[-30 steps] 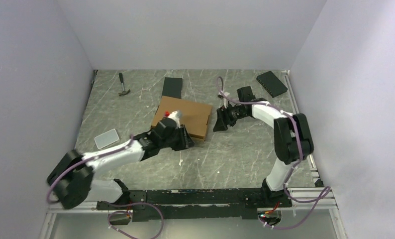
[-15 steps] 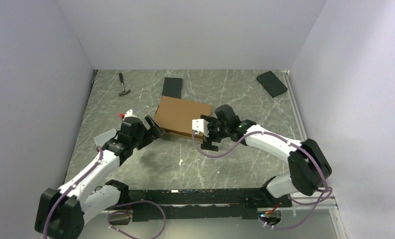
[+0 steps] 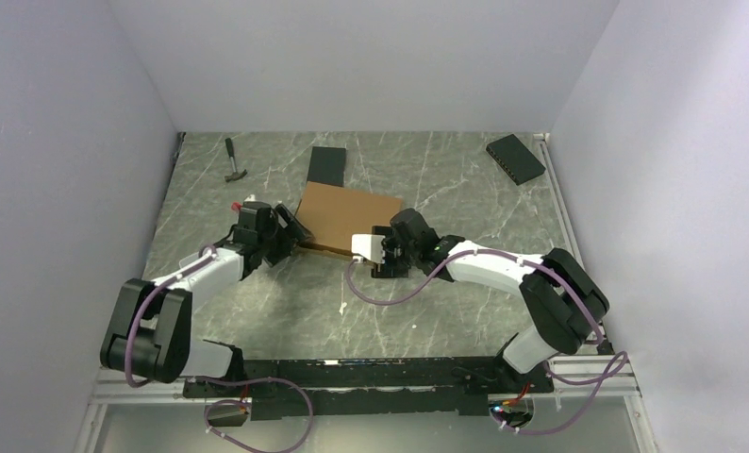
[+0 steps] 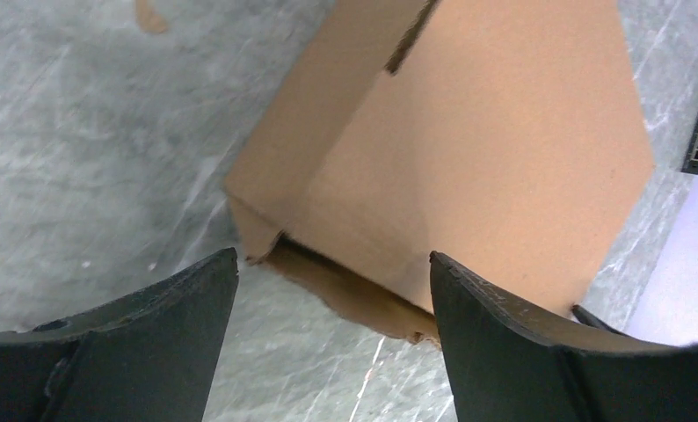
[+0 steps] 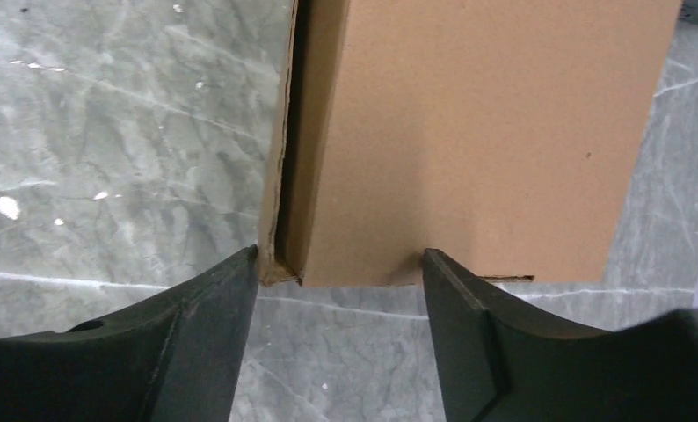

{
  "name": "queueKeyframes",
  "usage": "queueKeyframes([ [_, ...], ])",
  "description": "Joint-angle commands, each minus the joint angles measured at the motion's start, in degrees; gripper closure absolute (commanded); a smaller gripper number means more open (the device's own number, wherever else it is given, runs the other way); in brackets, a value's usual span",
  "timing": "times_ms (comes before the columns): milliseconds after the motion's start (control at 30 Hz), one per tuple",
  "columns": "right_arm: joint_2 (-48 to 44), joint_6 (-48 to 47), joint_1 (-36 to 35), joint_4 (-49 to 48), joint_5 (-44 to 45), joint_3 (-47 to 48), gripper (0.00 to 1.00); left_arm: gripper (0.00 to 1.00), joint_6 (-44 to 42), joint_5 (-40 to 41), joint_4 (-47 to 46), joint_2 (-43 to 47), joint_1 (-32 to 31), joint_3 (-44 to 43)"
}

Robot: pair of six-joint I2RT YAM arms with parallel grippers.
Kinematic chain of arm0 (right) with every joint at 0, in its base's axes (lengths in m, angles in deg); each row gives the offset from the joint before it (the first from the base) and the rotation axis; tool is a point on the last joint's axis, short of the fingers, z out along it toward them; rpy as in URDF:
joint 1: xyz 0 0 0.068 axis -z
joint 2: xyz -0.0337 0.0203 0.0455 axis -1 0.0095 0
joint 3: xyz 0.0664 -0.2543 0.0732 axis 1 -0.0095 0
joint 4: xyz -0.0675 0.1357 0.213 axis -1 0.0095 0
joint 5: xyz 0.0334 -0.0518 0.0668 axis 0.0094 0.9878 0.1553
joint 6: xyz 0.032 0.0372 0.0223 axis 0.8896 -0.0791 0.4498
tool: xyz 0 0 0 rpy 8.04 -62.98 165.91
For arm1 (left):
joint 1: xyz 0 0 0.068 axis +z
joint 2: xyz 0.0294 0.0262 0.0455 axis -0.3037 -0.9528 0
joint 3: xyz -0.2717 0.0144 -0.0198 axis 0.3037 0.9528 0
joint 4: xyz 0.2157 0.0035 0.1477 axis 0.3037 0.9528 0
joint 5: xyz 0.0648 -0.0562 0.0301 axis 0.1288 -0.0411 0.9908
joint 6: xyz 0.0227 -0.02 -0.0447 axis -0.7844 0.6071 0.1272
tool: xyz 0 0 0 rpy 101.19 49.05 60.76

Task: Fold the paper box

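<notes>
The paper box [image 3: 348, 218] is a closed, flat brown cardboard mailer lying in the middle of the table. My left gripper [image 3: 292, 236] is at its near-left corner, open, with nothing between the fingers. In the left wrist view that gripper [image 4: 332, 257] faces the corner, where a flap edge [image 4: 345, 294] gapes slightly off the table. My right gripper [image 3: 388, 257] is at the box's near edge, also open. In the right wrist view the box [image 5: 486, 132] fills the top of the frame. Its corner sits just ahead of the right gripper [image 5: 341, 252], level with the fingertips and not gripped.
A hammer [image 3: 233, 162] lies at the back left. One flat black box [image 3: 327, 166] lies just behind the paper box, another [image 3: 515, 158] at the back right. A small white scrap [image 3: 342, 306] lies on the table in front. Walls close in three sides.
Both arms let go and shifted. The left gripper moved from the near edge to the near-left corner. The right swung from the box's right side to its near edge. Both jaws opened wider.
</notes>
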Motion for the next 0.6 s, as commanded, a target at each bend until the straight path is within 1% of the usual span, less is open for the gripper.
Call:
queueKeyframes([
  [0,1.4,-0.1,0.1,-0.9,2.1,1.4,0.37,0.17,0.2,-2.8,-5.4,-2.5,0.3,-4.0],
  [100,1.7,0.1,0.0,-0.1,1.5,1.8,0.49,0.22,0.3,-3.0,-5.5,-4.3,0.4,-5.0],
  [167,1.7,0.3,0.0,0.4,1.6,2.1,0.55,0.26,0.4,-2.8,-5.4,-5.0,0.5,-5.3],
  [200,1.8,0.5,0.0,0.5,1.7,2.2,0.57,0.28,0.4,-2.9,-5.6,-5.3,0.6,-5.4],
  [267,1.7,0.8,0.0,1.1,1.4,2.5,0.60,0.37,0.7,-3.0,-5.8,-6.0,0.9,-5.5],
  [333,1.6,1.1,0.0,1.7,0.8,2.7,0.61,0.45,0.9,-3.2,-5.6,-6.8,1.1,-5.8],
  [467,1.0,1.9,-0.1,2.9,-0.4,3.2,0.60,0.74,1.4,-3.1,-5.1,-7.9,1.7,-6.4],
  [500,0.7,2.0,-0.1,3.2,-0.6,3.2,0.59,0.79,1.4,-3.0,-4.9,-8.1,1.9,-6.7],
  [533,0.5,2.1,0.0,3.3,-1.0,3.2,0.59,0.81,1.2,-3.0,-4.7,-8.2,2.0,-6.8],
  [567,0.3,2.3,-0.1,3.4,-1.2,3.2,0.59,0.82,1.0,-3.0,-4.4,-8.4,2.0,-7.1],
])
